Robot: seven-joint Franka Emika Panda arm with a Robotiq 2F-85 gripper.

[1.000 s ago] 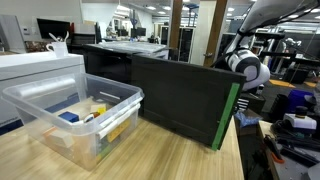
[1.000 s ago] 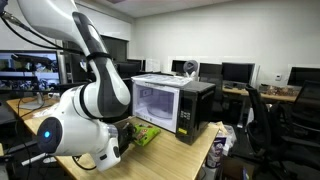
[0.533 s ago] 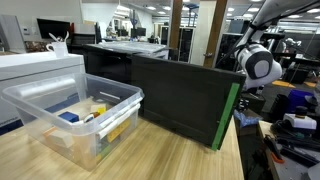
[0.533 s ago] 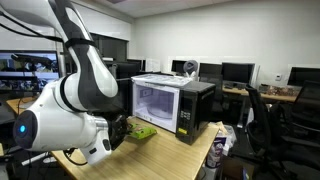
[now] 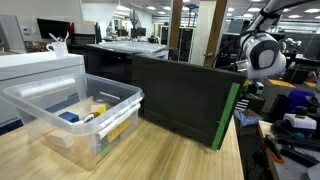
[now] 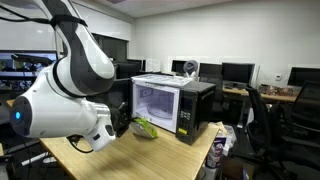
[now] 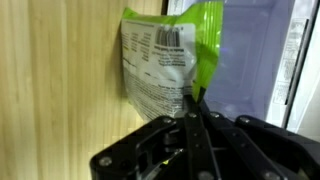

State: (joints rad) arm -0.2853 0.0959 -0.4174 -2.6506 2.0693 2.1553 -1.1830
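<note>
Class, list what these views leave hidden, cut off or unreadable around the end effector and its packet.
Wrist view: print on the green-and-white plastic packet is blurred; the shut end effector covers its pinched edge.
Exterior view: the white robot arm hides most of the end effector.
Exterior view: the black upright panel hides the packet entirely.

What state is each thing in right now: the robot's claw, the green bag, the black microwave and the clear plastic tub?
Black robot gripper: shut, pinching the bag's edge.
Green printed snack bag: held by one edge, barcode side facing the wrist camera, beside the microwave.
Black microwave oven: front pale and bright; door open or shut cannot be told.
Clear plastic tub: no lid on, a few small items inside.
</note>
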